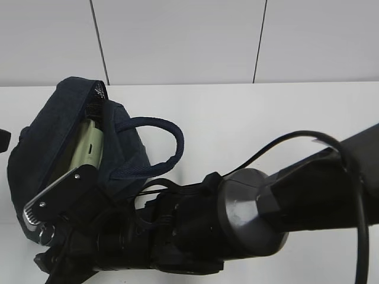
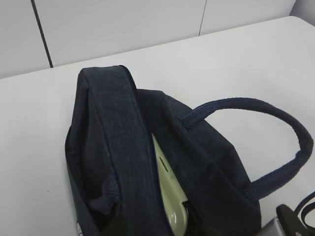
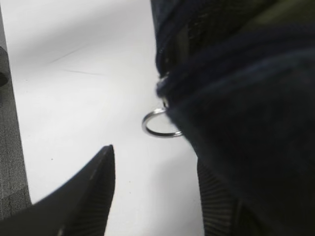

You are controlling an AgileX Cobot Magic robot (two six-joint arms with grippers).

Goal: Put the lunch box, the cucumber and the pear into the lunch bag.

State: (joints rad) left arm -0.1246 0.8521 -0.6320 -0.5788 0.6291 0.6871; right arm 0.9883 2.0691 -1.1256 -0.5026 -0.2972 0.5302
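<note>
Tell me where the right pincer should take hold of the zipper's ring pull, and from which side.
Grip the metal ring pull at its free outer arc, the part hanging clear of the lunch bag fabric. Come from the table side, where the right pincer already sits open below it; one finger is clear, the other lies against the bag.

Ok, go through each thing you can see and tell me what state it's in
Lunch bag: top open, standing on the table.
Lunch box: inside the bag, on edge, lid on.
Ring pull: hanging free, ungripped.
Handle: looped out to the side, free.
Right gripper: open, beside the ring pull.
Left gripper: not visible.
</note>
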